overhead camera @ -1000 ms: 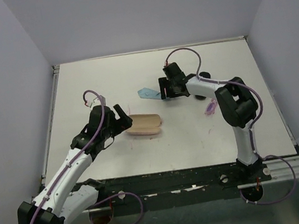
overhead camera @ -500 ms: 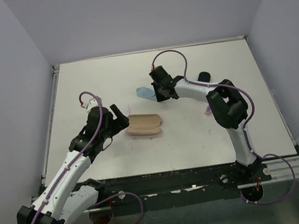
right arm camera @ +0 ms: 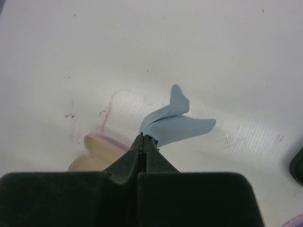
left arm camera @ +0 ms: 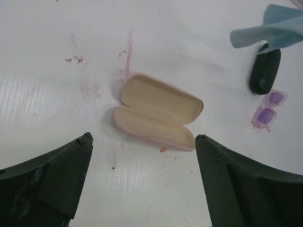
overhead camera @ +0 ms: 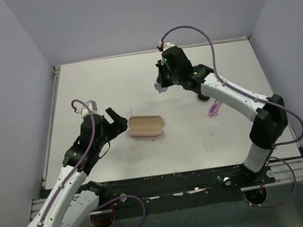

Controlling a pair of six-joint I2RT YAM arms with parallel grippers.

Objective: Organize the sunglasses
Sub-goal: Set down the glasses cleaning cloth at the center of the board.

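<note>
At far left my left gripper (overhead camera: 117, 120) hangs well above the white table (overhead camera: 101, 81). Its jaws are spread as wide as they go and they hold nothing. In the left wrist view, its two dark fingers (left arm camera: 52, 175) frame the bottom corners with bare table between them.

Just beyond those fingers lies the pink glasses case (left arm camera: 158, 113). It is hinged open and flat on the table, showing its cream lining, and there is nothing inside. Faint pink scuff marks (left arm camera: 85, 80) stain the table to its left.

Farther back and to the right of the case, my right gripper (right arm camera: 142, 139) is closed tight. It pinches one edge of a light blue cloth (right arm camera: 177, 125). The cloth hangs crumpled from the fingertips, and from the right wrist view it appears raised off the table.

To the right of the cloth lies a black glasses case (left arm camera: 265, 71), shut. In the left wrist view the cloth overlaps its far end, but I cannot tell whether they touch.

Just beside the case's near end sit the pale purple sunglasses (left arm camera: 266, 111). They lie flat on the right part of the table, well apart from the pink case, and neither gripper touches them. I cannot make out an orange pair on the table in any view.
</note>
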